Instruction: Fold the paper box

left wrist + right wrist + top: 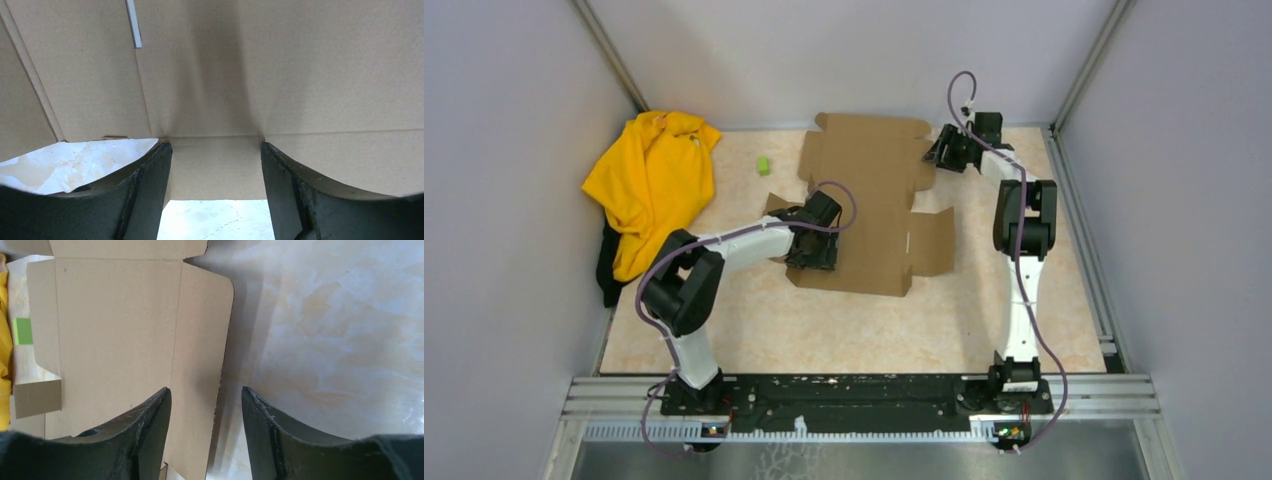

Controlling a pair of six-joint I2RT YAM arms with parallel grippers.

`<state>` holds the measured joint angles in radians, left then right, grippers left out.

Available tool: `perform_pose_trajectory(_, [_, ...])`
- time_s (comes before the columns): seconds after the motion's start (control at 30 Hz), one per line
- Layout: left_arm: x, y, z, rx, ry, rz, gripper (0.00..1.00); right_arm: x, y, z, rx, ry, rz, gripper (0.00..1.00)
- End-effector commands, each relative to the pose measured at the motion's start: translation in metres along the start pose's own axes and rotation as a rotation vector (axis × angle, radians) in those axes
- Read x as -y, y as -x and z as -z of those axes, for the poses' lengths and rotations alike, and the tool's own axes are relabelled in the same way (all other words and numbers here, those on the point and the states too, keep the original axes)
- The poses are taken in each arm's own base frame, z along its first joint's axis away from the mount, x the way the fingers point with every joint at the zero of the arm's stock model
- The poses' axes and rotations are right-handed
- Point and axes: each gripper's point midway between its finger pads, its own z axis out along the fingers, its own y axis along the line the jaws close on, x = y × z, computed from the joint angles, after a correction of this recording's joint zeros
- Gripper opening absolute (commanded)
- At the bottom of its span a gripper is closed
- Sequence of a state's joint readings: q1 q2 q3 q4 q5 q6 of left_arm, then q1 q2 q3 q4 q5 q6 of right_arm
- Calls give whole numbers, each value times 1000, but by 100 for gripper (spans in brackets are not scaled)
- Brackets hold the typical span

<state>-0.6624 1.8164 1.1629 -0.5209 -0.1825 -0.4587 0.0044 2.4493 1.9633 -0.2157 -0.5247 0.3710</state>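
The paper box [874, 200] lies unfolded as a flat brown cardboard sheet in the middle of the table. My left gripper [809, 250] is at the sheet's front-left side. In the left wrist view a short flap [215, 167] fills the gap of the left gripper [215, 147], with the left finger by its side edge, the right one over the flap, and their tips at the fold line. My right gripper [939, 152] hovers at the far right edge. In the right wrist view the right gripper [206, 390] stands open, one finger over a rounded side flap [200, 340] and the other over bare table.
A yellow cloth [649, 185] is heaped at the far left over something dark [607, 275]. A small green block [763, 165] sits between the cloth and the sheet. Grey walls close in the back and both sides. Marble tabletop [864, 330] shows in front of the sheet.
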Motion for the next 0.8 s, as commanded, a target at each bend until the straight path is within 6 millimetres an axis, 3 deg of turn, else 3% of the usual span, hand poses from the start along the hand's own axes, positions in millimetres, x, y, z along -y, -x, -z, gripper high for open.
perform_pose_trajectory(0.0, [-9, -16, -4, -55, 85, -63, 72, -15, 2, -9, 22, 83, 26, 50])
perform_pose_trajectory(0.23, [-7, -12, 2, -34, 88, -83, 72, -32, -15, -15, -9, 160, 29, 34])
perform_pose_trajectory(0.33, [-11, -8, 5, -13, 104, -84, 73, -38, -20, -11, -14, 179, 28, 24])
perform_pose_trajectory(0.4, [-14, -5, 7, 1, 121, -87, 75, -42, -24, -3, -15, 178, 33, 11])
perform_pose_trajectory(0.5, [-16, 2, 9, 18, 141, -87, 80, -45, -34, 18, -14, 135, 56, 6])
perform_pose_trajectory(0.53, [-15, 5, 10, 26, 142, -84, 82, -41, -47, 26, -25, 109, 55, 6])
perform_pose_trajectory(0.77, [1, 31, 22, 100, 76, -60, 87, -25, -95, 105, 11, -123, 40, 4])
